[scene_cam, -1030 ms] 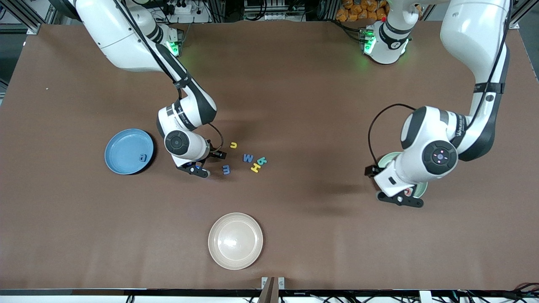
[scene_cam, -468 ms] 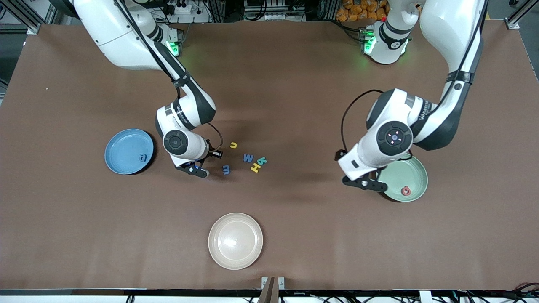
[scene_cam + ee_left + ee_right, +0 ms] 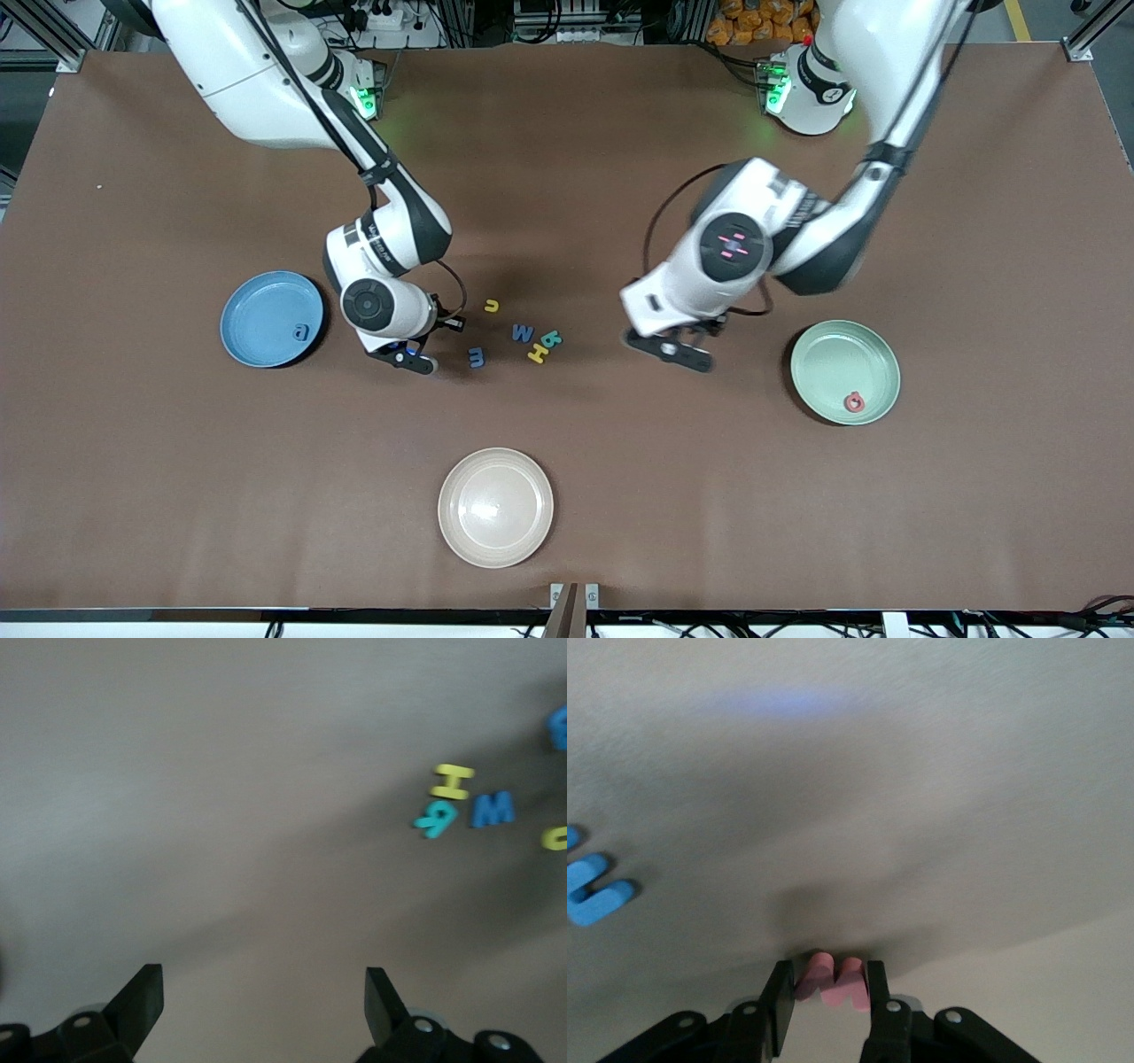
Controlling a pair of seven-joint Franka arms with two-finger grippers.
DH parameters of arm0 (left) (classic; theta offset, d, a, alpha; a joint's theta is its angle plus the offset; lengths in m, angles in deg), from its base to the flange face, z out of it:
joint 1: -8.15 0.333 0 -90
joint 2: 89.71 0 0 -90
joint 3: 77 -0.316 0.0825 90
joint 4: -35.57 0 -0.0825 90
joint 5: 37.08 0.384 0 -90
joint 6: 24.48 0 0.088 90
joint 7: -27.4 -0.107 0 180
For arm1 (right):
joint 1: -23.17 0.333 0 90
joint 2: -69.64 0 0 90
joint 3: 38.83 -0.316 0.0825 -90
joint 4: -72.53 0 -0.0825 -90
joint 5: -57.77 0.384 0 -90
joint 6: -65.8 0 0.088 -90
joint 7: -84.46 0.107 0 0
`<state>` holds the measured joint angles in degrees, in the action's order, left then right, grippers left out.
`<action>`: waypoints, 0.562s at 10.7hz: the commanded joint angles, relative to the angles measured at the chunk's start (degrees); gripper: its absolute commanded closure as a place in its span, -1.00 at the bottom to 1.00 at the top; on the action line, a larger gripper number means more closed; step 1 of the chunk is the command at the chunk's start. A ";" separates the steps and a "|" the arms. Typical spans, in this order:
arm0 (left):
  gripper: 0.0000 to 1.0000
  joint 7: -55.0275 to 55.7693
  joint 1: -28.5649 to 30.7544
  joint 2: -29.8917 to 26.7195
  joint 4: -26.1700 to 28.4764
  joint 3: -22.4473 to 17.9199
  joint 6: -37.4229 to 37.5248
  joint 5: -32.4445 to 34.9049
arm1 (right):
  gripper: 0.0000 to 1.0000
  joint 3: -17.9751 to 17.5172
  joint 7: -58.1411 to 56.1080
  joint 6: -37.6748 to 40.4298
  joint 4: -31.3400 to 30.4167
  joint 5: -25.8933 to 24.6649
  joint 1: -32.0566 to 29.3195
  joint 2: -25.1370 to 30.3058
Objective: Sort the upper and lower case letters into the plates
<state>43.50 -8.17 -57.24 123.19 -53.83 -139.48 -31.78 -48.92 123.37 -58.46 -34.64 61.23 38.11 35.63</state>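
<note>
My right gripper (image 3: 409,356) is shut on a small pink-red letter (image 3: 830,979), low over the table between the sky blue plate (image 3: 257,306) and the loose letters. A blue "a" (image 3: 302,333) lies in that plate. Loose on the table are a yellow u (image 3: 491,306), a blue M (image 3: 523,333), a teal letter (image 3: 553,338), a yellow H (image 3: 537,354) and a blue m (image 3: 477,357). My left gripper (image 3: 671,347) hangs open and empty between those letters and the mint green plate (image 3: 833,354), which holds a red letter (image 3: 854,402).
A cream-beige plate (image 3: 495,507) sits nearer the front camera, below the letter cluster. In the left wrist view the yellow H (image 3: 452,781), teal letter (image 3: 436,819) and blue M (image 3: 493,808) lie ahead of the open fingers (image 3: 142,997).
My right gripper has closed on the pink-red letter. The left arm has swung from over the mint green plate toward the letters in the middle, uncovering that plate and its red letter.
</note>
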 commanded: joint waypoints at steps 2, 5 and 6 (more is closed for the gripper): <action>-1.00 1.21 -4.06 6.10 -0.78 -0.24 -8.03 4.01 | 0.79 -0.36 -16.34 9.88 1.34 -0.82 -7.87 4.38; -1.00 10.34 -9.94 11.81 -8.94 -3.04 -9.28 3.93 | 0.72 -0.19 -34.73 12.99 -0.75 -4.57 -16.32 5.79; -1.00 9.74 -12.39 12.26 -10.00 -5.14 -10.23 4.01 | 0.71 -0.36 -41.13 13.08 -1.37 -8.95 -19.91 5.71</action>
<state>51.44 -16.89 -47.44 117.89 -56.05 -149.43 -29.33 -48.38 89.61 -45.37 -33.40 56.78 22.32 40.09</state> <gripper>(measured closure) 0.000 0.617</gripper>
